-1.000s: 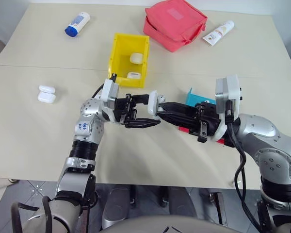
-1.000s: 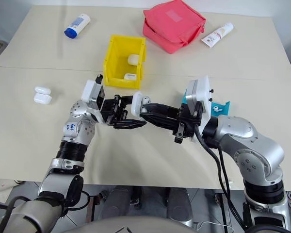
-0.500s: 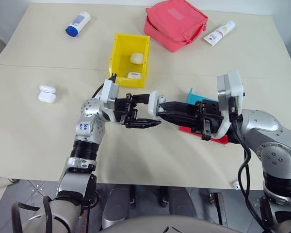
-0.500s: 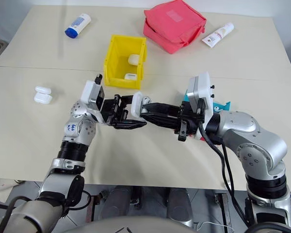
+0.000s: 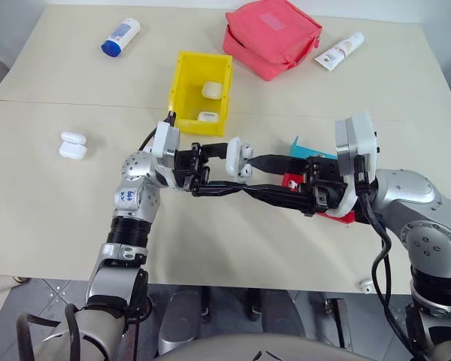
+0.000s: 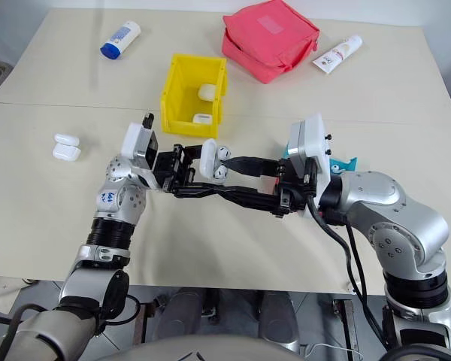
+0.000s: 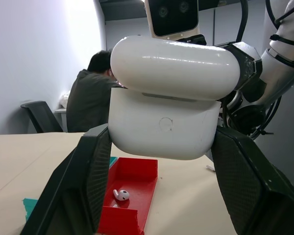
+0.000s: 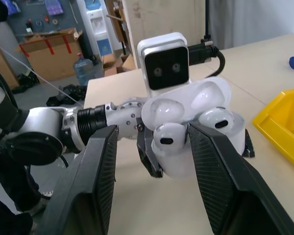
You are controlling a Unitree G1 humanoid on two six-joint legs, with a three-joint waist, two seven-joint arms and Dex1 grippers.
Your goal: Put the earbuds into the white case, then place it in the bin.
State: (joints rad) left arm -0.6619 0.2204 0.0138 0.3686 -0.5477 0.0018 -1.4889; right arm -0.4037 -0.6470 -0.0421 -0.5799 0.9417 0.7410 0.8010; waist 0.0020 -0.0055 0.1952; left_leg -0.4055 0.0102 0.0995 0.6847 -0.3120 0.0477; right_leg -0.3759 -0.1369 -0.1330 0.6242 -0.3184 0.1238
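Case open in mid-air, both buds seated.

The left pincer [image 5: 214,167] clenched the glossy white pebble-shaped earbud case [image 5: 235,158] above the beige table [image 5: 52,203], just short of the bright yellow open-top plastic bin [image 5: 182,86]. The right pincer [image 5: 257,177] stood released, fingers spread either side of the case. Insertion looked done; next, I judged, came snapping the lid shut and carrying it to the bin. The right wrist view showed two white stemmed earbuds [image 8: 169,138] in their sockets; the left wrist view showed a spare bud [image 7: 119,195] in the low red tray [image 7: 139,175].
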